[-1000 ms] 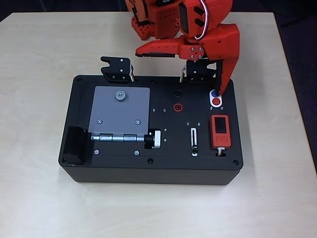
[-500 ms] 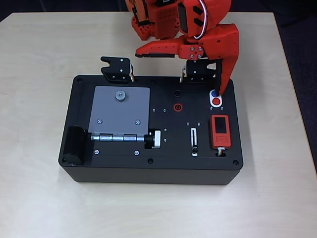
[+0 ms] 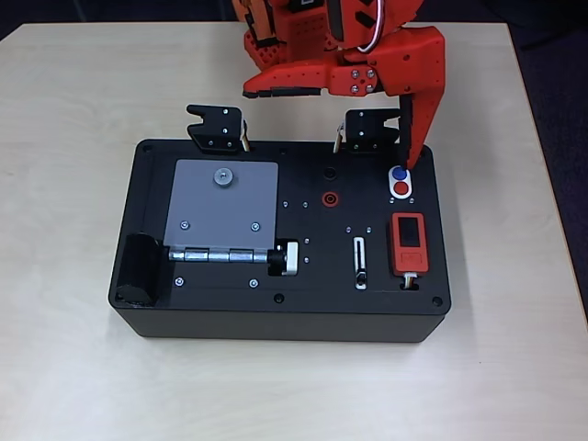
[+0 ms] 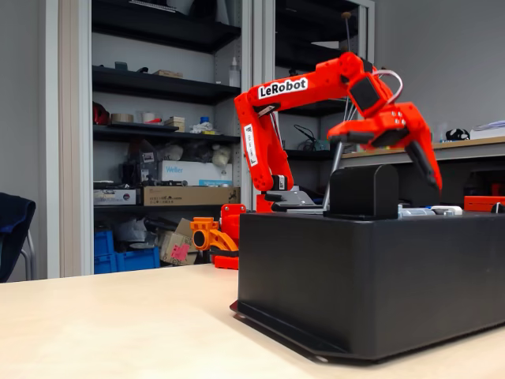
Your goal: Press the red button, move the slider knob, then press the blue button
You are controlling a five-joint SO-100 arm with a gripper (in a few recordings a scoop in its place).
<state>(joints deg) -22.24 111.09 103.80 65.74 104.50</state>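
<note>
On the pale wooden table (image 3: pixel 73 101) sits a black box (image 3: pixel 230 312) before shelving (image 4: pixel 158 103).

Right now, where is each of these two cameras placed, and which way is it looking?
Overhead view: hangs above the table, looking straight down on the black box with its red button, blue button and slider knob; the orange arm's open gripper reaches in from the top edge.
Fixed view: sits low at table height, looking sideways at the box's wall; the whole arm and gripper rise behind it.
Both share the box, table and gripper.
</note>
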